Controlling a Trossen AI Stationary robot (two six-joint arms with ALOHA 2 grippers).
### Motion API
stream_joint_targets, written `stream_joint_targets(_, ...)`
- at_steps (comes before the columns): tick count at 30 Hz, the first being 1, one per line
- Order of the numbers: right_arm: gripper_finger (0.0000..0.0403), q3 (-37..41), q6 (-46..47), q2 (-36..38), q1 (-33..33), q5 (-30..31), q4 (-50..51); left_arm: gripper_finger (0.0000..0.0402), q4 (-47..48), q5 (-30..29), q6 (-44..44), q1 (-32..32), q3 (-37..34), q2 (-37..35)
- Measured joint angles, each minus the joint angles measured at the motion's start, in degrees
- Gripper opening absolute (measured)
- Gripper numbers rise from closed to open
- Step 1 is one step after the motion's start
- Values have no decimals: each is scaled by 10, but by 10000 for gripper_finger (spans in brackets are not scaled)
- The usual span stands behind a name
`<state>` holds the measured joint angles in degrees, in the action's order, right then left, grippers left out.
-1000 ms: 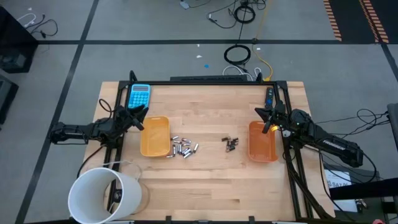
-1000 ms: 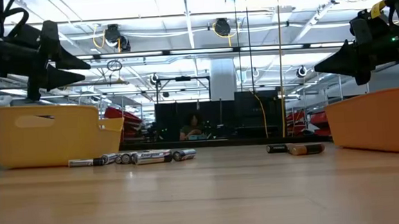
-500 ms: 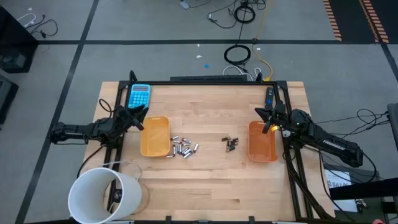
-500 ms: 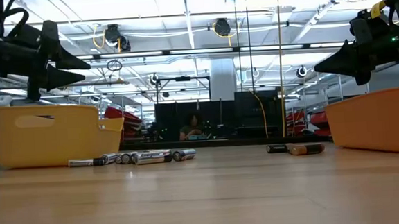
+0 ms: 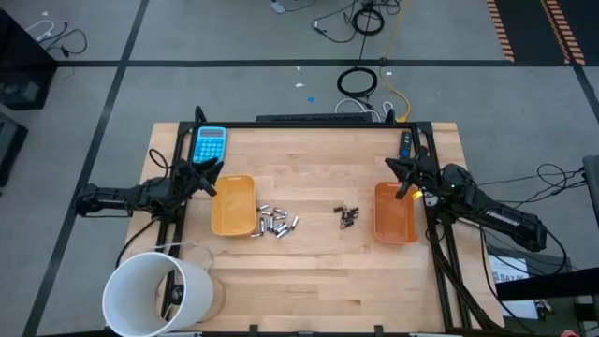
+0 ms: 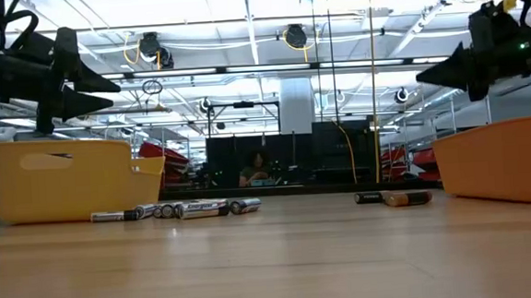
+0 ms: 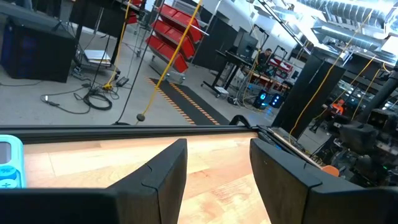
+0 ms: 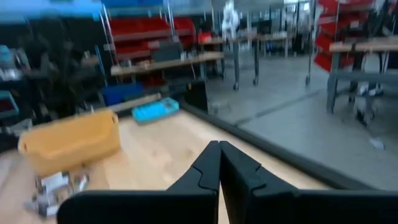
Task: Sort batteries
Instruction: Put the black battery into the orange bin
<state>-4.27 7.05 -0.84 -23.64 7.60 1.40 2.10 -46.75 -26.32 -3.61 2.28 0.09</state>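
On the wooden surface (image 5: 318, 271) two orange trays stood well apart: the left tray (image 5: 232, 205) near the left edge and the right tray (image 5: 395, 212) near the right edge. Between them lay the batteries in two loose clusters. The silvery batteries (image 5: 276, 223) lay just beside the left tray, on its inner side, scattered at odd angles and some touching each other. The dark batteries (image 5: 348, 217) formed a smaller bunch nearer the right tray but apart from it. From table height the silvery ones (image 6: 181, 210) showed as a row lying flat in front of the left tray (image 6: 69, 179), and the dark ones (image 6: 393, 198) lay flat short of the right tray (image 6: 502, 160). Neither tray showed any battery inside from above.

The left gripper (image 5: 213, 178) hung above the far corner of the left tray, close to the blue calculator (image 5: 210, 144) at the back left of the surface. Its wrist view showed its fingers (image 7: 163, 171) spread apart with nothing between them.

The right gripper (image 5: 393, 171) hung above the far edge of the right tray, raised clear of it. Its fingers (image 8: 208, 165) were pressed together, empty, and that view looked across the surface toward the left tray (image 8: 71, 142) and calculator (image 8: 152, 110).

A white bucket (image 5: 159, 295) sat at the front left corner.
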Motion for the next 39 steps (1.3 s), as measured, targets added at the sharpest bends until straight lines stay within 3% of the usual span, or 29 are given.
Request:
stream_joint_targets(5,0,0,43,0,0,1,-73,185,0,0,0,0,0,0)
stream_joint_targets(10,0,0,74,0,0,2,-71,185,0,0,1,0,0,0)
stream_joint_targets(16,0,0,114,0,0,-46,-47,185,-24,-10,171,6,0,2)
stream_joint_targets(24,0,0,133,-3,0,-44,-34,185,-31,-11,127,6,0,2)
stream_joint_targets(30,0,0,143,-3,0,-48,-55,185,-30,-9,172,6,0,2)
stream_joint_targets(36,0,0,190,-4,0,-47,-80,185,-50,147,95,6,0,2)
stream_joint_targets(39,0,0,228,-5,0,-52,-82,184,-55,173,86,5,21,10)
